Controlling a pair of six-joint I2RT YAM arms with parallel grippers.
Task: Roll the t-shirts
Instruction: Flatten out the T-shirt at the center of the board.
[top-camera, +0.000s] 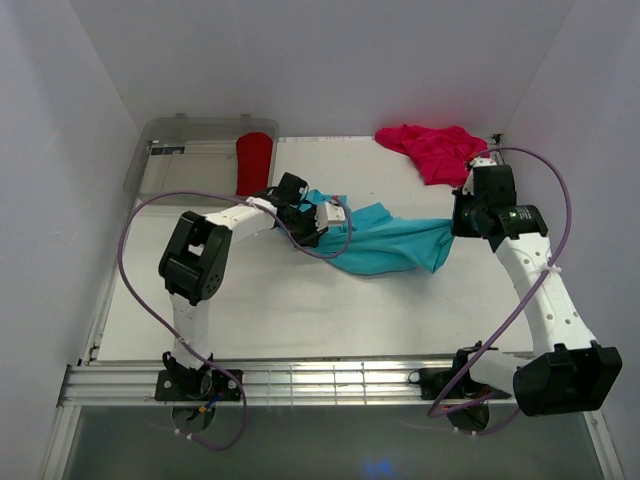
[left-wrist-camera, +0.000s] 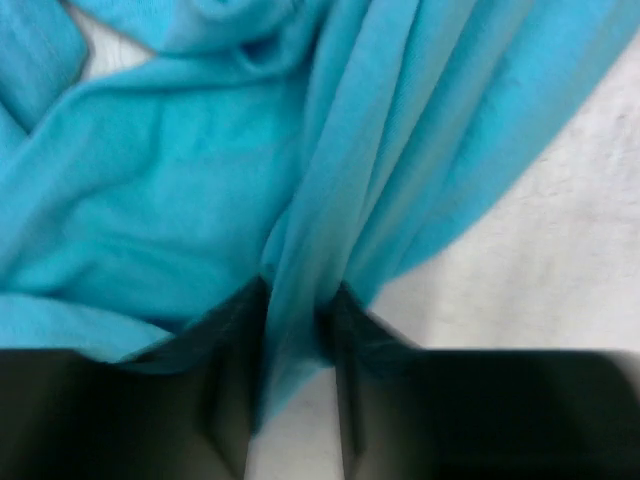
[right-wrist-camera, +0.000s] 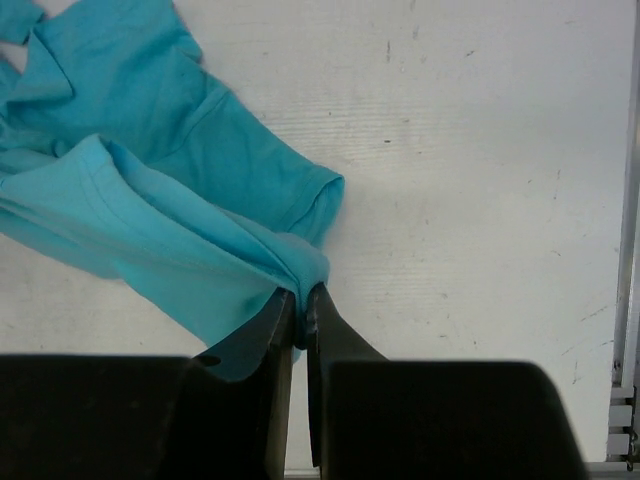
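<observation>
A turquoise shirt (top-camera: 385, 245) lies crumpled across the middle of the table (top-camera: 300, 310), strung between the two pincers and not yet flat. The left pincer (top-camera: 325, 218) is clamped on a bunched fold at one end; in its wrist view the cloth (left-wrist-camera: 200, 200) fans out ahead of the left pincer (left-wrist-camera: 295, 330) in loose pleats. The right pincer (top-camera: 455, 228) grips the opposite end. Seen from its wrist, the right pincer (right-wrist-camera: 302, 300) is pinched nearly together on a gathered edge of the shirt (right-wrist-camera: 150, 200), with a sleeve opening just ahead of the tips and the rest trailing off to their left.

A pink shirt (top-camera: 435, 148) sits in a loose heap just beyond the right pincer, apart from it. A red shirt (top-camera: 254, 163) lies beyond the left pincer as a tight roll, seemingly at the end of a clear bin (top-camera: 180, 150).

Judging from this, one shirt looks rolled. The turquoise one needs spreading and then rolling, and the pink one remains to be done.
</observation>
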